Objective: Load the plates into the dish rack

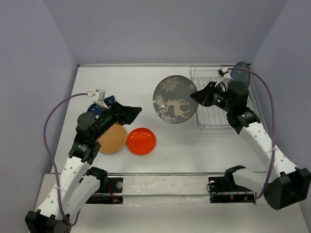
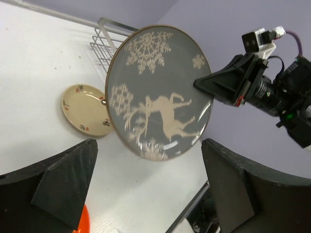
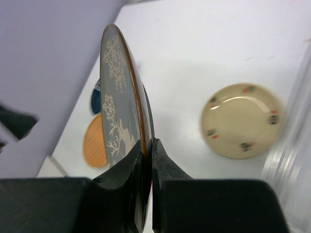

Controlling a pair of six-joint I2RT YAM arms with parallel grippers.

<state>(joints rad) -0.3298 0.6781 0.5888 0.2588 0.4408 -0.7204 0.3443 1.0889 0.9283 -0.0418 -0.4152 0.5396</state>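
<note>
Right fingers (image 3: 167,170) pinching one deer plate (image 1: 176,99); one cream plate (image 3: 241,120), one rack (image 1: 216,119) nearby

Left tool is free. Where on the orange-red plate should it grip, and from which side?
Take the orange-red plate by its raised rim on the far edge, left tool coming down from above, one finger inside. It lies flat, so only the rim offers a pinch; the tan plate crowds its left side, and the far edge is bare and looks nearest the tool.

Soft, even light, faint shadows, slight sheen on the grey plate (image 2: 160,92), nearby dish rack (image 3: 293,131) blurred.
</note>
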